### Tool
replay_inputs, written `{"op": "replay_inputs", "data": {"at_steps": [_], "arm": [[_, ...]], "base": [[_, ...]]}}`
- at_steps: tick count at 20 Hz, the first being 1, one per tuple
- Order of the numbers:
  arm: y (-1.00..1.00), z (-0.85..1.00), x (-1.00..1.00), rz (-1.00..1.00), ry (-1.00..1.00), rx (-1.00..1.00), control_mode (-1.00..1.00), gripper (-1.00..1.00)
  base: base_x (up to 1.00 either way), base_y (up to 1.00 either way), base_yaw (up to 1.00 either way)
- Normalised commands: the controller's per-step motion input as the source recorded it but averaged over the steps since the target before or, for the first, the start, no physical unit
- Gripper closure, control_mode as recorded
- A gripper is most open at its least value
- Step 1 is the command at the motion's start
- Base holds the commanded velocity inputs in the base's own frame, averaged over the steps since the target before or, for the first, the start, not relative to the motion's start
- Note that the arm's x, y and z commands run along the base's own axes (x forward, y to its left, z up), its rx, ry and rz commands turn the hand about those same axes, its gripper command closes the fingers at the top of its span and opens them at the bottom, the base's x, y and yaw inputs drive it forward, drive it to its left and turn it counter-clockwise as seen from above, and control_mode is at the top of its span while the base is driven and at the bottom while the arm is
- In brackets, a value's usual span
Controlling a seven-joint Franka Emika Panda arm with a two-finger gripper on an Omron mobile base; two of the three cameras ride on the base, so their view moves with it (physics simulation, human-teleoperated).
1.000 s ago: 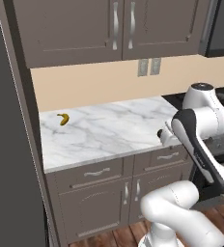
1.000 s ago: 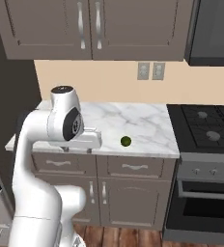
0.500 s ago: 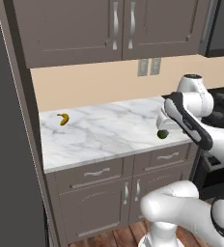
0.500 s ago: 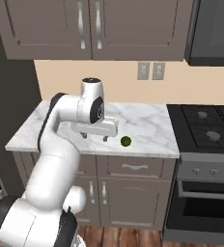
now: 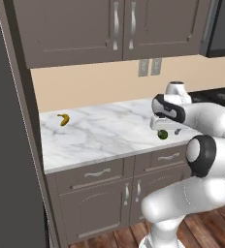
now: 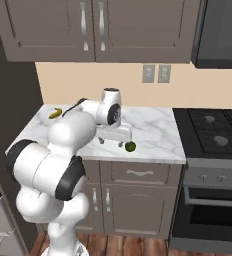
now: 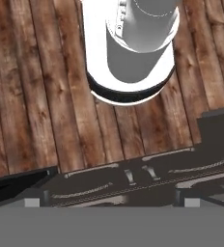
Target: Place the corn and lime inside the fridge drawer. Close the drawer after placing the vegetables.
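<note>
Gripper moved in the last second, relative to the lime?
Yes. In the right base view the gripper has swung from the counter's left part toward the stove, ending just beside the lime, which stayed put on the counter.

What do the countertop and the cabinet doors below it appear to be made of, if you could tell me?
The countertop looks like polished marble or a marble-look stone: white with grey veining and a smooth face. The cabinet doors look like painted wood, matte taupe-grey, with raised panels and curved silver metal-looking handles. Since everything is rendered, this rests on looks alone.
</note>
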Motion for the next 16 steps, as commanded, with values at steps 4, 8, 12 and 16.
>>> {"op": "replay_inputs", "data": {"at_steps": [4,8,12,16], "arm": [[-0.32,-0.40,0.80,-0.02,0.02,0.00,-1.00,-1.00],[-0.31,-0.40,0.37,0.00,0.01,0.00,-1.00,-1.00],[-0.19,-0.56,0.42,0.00,0.02,0.00,-1.00,-1.00],[-0.02,-0.43,0.52,0.00,0.00,0.00,-1.00,-1.00]], "base": [[0.00,0.00,0.00],[0.00,0.00,0.00],[0.00,0.00,0.00],[0.00,0.00,0.00]]}}
